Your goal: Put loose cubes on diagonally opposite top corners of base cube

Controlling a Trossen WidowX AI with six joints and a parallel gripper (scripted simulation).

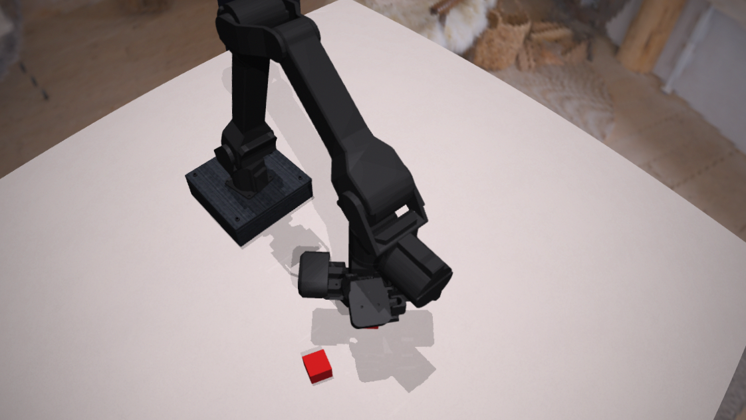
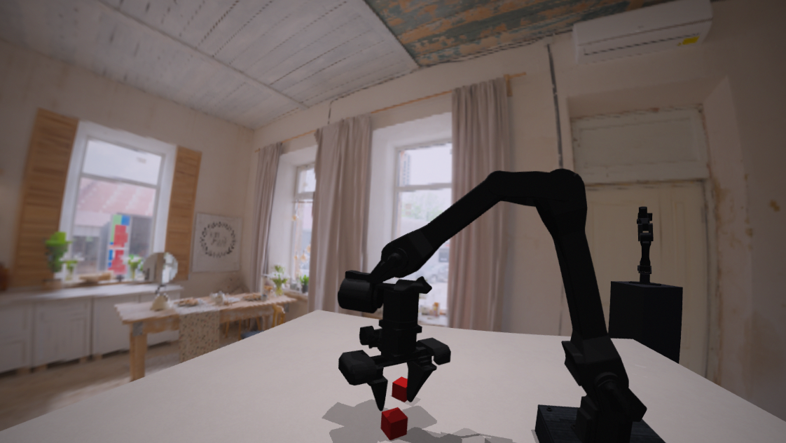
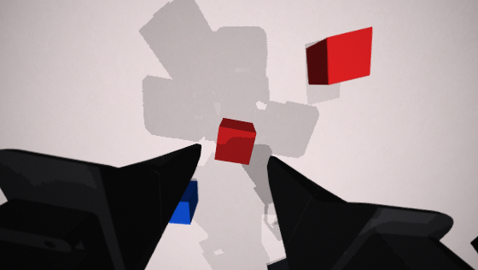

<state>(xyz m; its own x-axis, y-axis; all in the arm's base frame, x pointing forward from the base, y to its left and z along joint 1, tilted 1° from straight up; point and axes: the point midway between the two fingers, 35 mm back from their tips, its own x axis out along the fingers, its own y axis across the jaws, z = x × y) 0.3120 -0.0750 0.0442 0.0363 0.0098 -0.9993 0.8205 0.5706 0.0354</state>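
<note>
My gripper is open and empty. It points down, low over one red cube, which lies on the table in line with the gap between the fingertips. In the top view only a red sliver of that cube shows under the gripper. The second red cube lies on the table a short way off, nearer the front edge. The blue base cube shows only in the wrist view, half hidden behind the left finger; the arm hides it in the top view.
The arm's black base plate stands on the white table, behind the cubes. A black box with a post stands at the far right of the table.
</note>
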